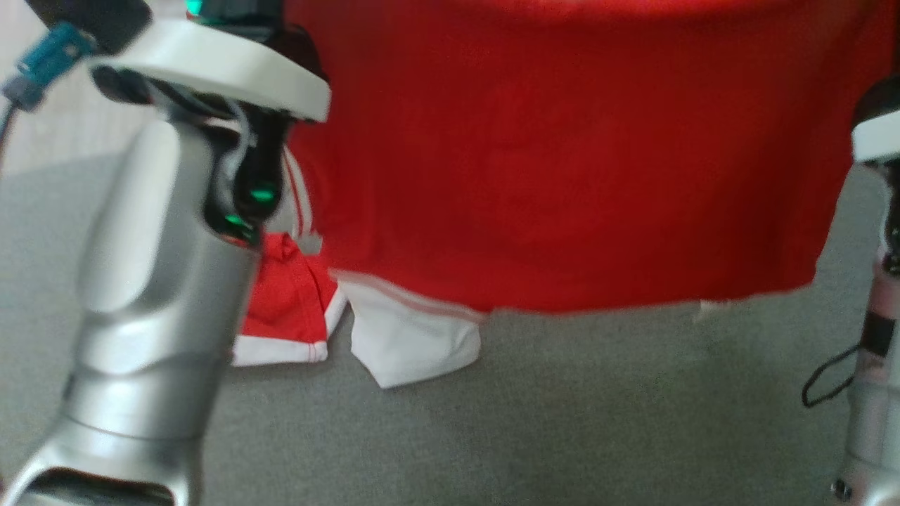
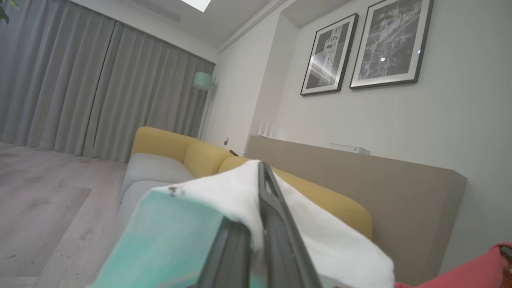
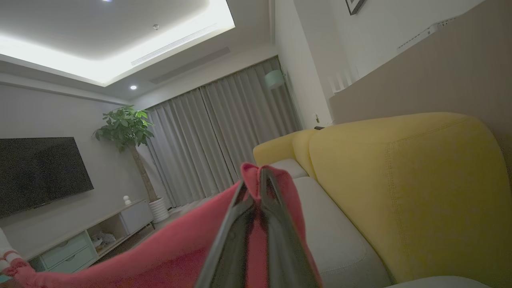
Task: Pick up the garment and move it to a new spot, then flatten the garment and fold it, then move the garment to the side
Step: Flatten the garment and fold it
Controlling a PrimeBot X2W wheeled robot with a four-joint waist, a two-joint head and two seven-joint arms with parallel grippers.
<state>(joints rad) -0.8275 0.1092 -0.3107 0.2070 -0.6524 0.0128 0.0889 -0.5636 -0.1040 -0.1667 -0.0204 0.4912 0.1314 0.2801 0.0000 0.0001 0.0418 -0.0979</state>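
The garment (image 1: pixel 562 161), red with white trim, hangs spread out wide between my two arms. Its white sleeve (image 1: pixel 415 344) and a red sleeve with a white cuff (image 1: pixel 288 309) dangle at the lower left over the grey surface. In the left wrist view my left gripper (image 2: pixel 262 168) is shut on a white part of the garment (image 2: pixel 320 236). The right wrist view has my right gripper (image 3: pixel 260 174) shut on a red edge of the garment (image 3: pixel 180 248). My silver left forearm (image 1: pixel 148 281) stands in front of the garment's left side.
A grey surface (image 1: pixel 562 422) lies below the hanging cloth. A yellow sofa (image 3: pixel 400 180) with grey seats stands close by, a beige partition (image 2: pixel 380 188) behind it. A black cable (image 1: pixel 823 386) loops off my right arm (image 1: pixel 872 393). Across the room are curtains (image 2: pixel 80 88), a TV (image 3: pixel 40 172) and a plant (image 3: pixel 126 124).
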